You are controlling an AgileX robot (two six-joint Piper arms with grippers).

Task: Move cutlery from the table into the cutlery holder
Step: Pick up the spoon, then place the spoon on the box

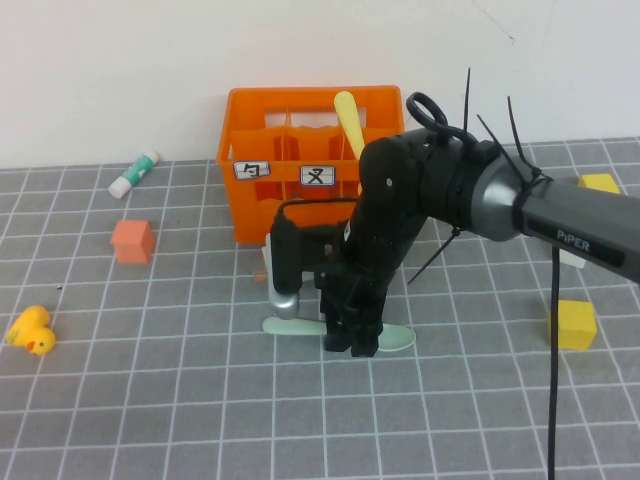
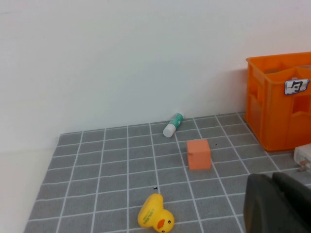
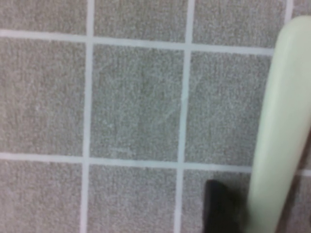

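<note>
I see my right pincer (image 1: pixel 352 340) low over the mint-green spoon (image 1: pixel 398 338) lying flat on the tabletop (image 1: pixel 200 400); it is mostly open and closing. Behind, the yellow knife (image 1: pixel 348 118) stands in the orange crate (image 1: pixel 250 120). Left pincer (image 2: pixel 279 204): shut, empty.

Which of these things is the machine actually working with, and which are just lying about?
Part of the job:
mint-green spoon flat on the table, under the right end effector
pale yellow knife standing in the orange crate

Lying about:
glue stick
salmon cube
rubber duck
two yellow blocks

The left end effector hangs idle, away from the spoon.
</note>
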